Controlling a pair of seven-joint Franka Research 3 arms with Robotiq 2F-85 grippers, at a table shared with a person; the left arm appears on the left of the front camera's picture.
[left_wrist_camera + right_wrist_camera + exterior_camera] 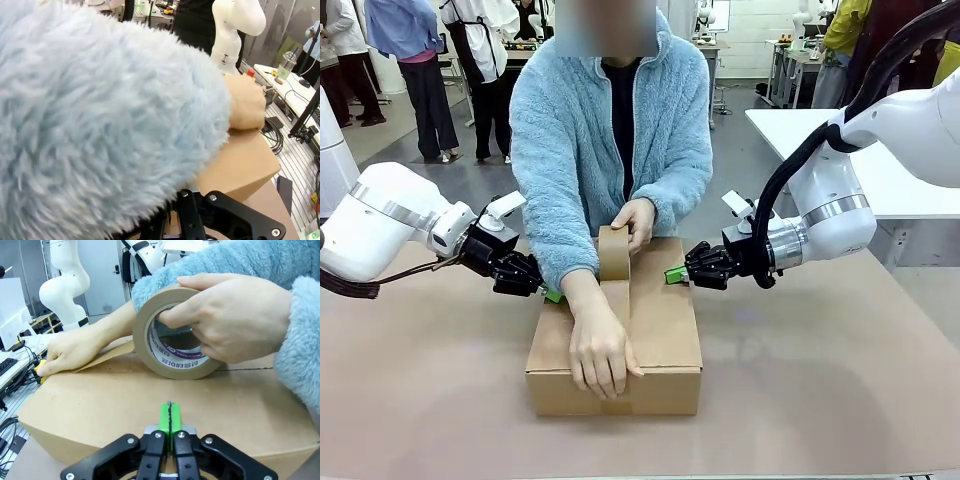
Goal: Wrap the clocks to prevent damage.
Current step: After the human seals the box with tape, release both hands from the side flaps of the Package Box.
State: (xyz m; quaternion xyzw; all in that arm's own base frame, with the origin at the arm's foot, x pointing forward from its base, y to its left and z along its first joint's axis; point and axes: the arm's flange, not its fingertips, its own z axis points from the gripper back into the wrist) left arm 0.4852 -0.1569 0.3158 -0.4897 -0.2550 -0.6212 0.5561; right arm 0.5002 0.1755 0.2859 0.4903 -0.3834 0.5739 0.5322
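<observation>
Tape roll (175, 335) core (Korean print).

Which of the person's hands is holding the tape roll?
The hand at the box's far edge grips the tape roll. The other hand lies flat on the box's near edge, pressing the tape strip down.

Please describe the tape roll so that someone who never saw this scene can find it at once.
Find the closed cardboard box at the table's middle, between the two grippers. On its far top edge, a person's hand holds the tape roll upright: the only ring-shaped thing there, brown, trailing tape along the lid.
</observation>
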